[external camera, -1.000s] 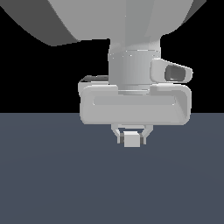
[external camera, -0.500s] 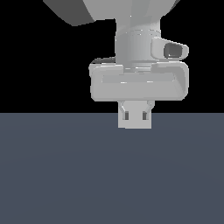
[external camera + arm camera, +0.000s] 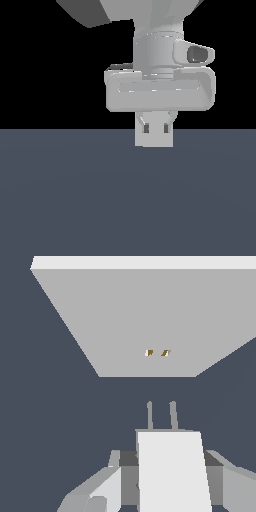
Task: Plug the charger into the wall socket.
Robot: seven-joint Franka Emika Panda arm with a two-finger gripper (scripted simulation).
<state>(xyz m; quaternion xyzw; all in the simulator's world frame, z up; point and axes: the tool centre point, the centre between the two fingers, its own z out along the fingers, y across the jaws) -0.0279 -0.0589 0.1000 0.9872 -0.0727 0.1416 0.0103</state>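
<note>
Gripper (image 3: 154, 131) clamped on the charger (image 3: 172, 471), fingers pressing its two sides, block carried clear of the dark floor (image 3: 125, 200). In the exterior view, charger hanging just under the hand at about 6 o'clock from the wrist. In the wrist view, two thin prongs (image 3: 161, 415) jutting from the charger's front face, aimed toward 12 o'clock at the wall socket (image 3: 145, 321). Socket holes (image 3: 157, 353) nearly in line with the prongs, perhaps a shade toward 11 o'clock. Clear gap of floor between prong tips and panel: no contact yet. Pick-up done and rough alignment apparently achieved; approach, fine centring and insertion remaining, by this judgement.
</note>
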